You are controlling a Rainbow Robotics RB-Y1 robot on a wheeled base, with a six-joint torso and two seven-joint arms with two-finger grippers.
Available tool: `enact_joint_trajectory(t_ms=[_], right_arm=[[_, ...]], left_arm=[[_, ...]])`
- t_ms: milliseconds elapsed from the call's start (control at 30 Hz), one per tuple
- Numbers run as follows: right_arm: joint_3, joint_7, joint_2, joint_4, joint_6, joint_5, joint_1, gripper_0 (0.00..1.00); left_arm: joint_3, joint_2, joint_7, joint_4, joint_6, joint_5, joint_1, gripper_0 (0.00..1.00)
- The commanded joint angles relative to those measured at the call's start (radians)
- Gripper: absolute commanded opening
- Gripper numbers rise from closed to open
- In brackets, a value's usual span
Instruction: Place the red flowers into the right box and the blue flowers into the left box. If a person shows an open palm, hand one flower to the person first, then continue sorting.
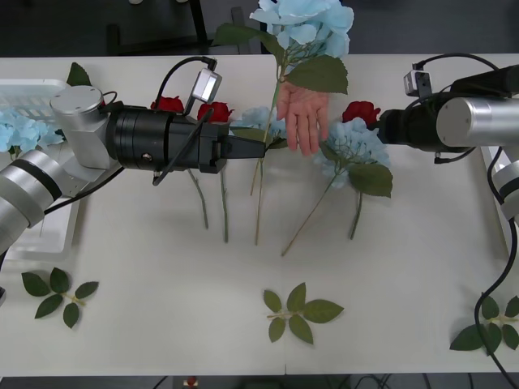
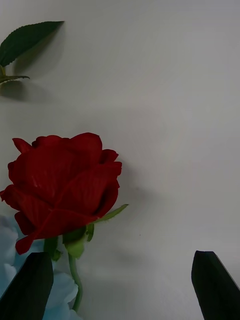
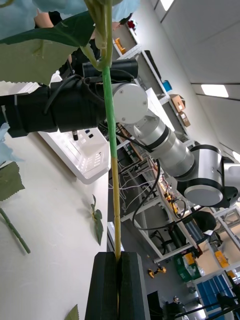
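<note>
A white table (image 1: 389, 308) spreads across the front view, its far edge meeting a dark floor (image 1: 65, 28) where dark furniture legs (image 1: 199, 24) stand. The left wrist view looks into a workshop: pale wall panels (image 3: 200, 45), a lit ceiling light panel (image 3: 215, 90), metal shelving (image 3: 165, 215) hung with cables, cardboard boxes (image 3: 177, 105) on a shelf, and blue drawer cabinets (image 3: 212, 295) farther back.
</note>
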Motion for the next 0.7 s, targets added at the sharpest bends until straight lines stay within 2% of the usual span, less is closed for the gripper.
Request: enact_joint_trajectory(t_ms=[33,200,333,500,600,667,700], right_arm=[[0.057,-0.015,0.002,-0.011,-0.004,0.036,-0.015,0.81],[0.111,-0.015,0.004,0.012,-0.010,0.052,-0.013,0.81],[0.177,-0.019,0.007,0.042,-0.076,0.052,-0.013,0.81],[0.197,-0.027,0.023,0.059,-0.111,0.058,-0.013,0.80],[0.198,-0.027,0.042,0.071,-0.145,0.061,-0.013,0.56],[0.209,-0.027,0.053,0.088,-0.185,0.064,-0.015,0.50],[0.214,-0.027,0.056,0.094,-0.199,0.065,-0.015,0.50]], left_arm=[[0.020,-0.005,0.001,-0.022,0.000,0.018,-0.004,0.00],[0.020,-0.005,0.001,-0.022,0.000,0.019,-0.004,0.00],[0.020,-0.005,0.001,-0.022,0.000,0.019,-0.004,0.00],[0.020,-0.005,0.001,-0.022,0.000,0.019,-0.004,0.00],[0.020,-0.005,0.002,-0.022,0.000,0.019,-0.004,0.00],[0.020,-0.005,0.001,-0.022,0.000,0.019,-0.004,0.00],[0.020,-0.005,0.001,-0.022,0.002,0.019,-0.004,0.00]])
